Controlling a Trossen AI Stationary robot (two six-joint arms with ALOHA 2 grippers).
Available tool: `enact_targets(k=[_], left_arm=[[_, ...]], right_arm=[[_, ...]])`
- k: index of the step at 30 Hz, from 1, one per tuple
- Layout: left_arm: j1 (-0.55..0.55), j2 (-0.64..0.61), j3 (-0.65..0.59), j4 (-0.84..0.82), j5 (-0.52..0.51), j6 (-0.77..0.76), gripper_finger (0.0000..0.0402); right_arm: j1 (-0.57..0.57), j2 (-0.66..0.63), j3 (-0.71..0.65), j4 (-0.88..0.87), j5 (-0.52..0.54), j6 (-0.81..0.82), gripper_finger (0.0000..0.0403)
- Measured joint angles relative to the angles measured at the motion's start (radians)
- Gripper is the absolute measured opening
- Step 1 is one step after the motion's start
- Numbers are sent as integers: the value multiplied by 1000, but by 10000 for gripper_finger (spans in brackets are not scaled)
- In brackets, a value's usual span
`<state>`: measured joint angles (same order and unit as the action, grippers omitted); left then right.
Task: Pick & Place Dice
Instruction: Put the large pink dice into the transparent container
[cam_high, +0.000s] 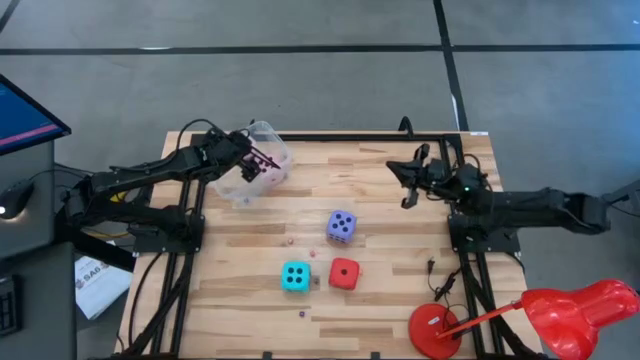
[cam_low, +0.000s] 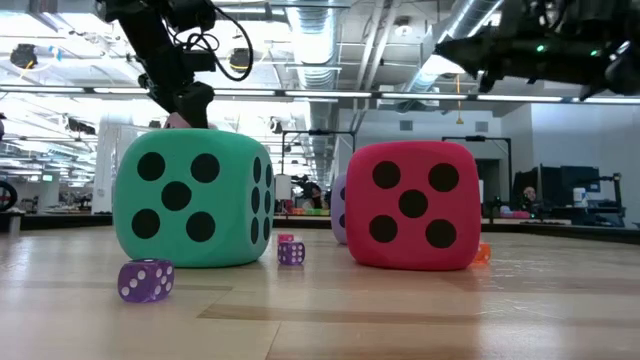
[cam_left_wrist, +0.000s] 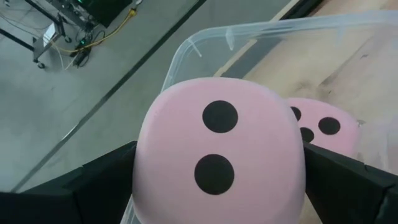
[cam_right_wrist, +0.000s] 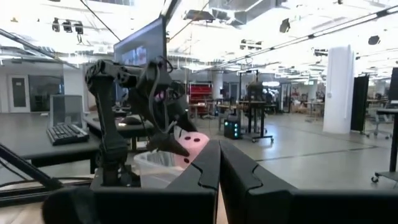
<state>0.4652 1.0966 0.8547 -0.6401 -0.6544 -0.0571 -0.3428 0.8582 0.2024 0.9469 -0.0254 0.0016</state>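
Left pincer (cam_left_wrist: 217, 186) clamps a pale pink die (cam_left_wrist: 219, 155) above the clear tub (cam_left_wrist: 249, 37); release off-centre and it clips the rim, bouncing out. Right pincer (cam_right_wrist: 219, 163) closed, empty.

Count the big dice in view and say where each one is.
5. Violet-blue die, cyan die and red die sit on the table. One pink die is in the left gripper above the tub; another pink die lies inside it.

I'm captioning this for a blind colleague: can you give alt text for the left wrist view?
The left gripper holds a pale pink die over a clear plastic tub, where a second pink die already lies.
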Motion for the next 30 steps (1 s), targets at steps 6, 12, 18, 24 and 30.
enact_targets(k=[6,12,18,24,30], left_arm=[[0,0,0,6,0,1,398],[0,0,0,6,0,57,398],[0,0,0,6,0,80,398],[0,0,0,6,0,87,398],[0,0,0,32,2,101,398]], right_arm=[[0,174,64,47,0,54,0],[-9,359,188,27,-5,108,0],[-54,557,337,24,-130,181,0],[-89,720,498,12,-268,231,0],[-99,855,665,-12,-335,236,0]])
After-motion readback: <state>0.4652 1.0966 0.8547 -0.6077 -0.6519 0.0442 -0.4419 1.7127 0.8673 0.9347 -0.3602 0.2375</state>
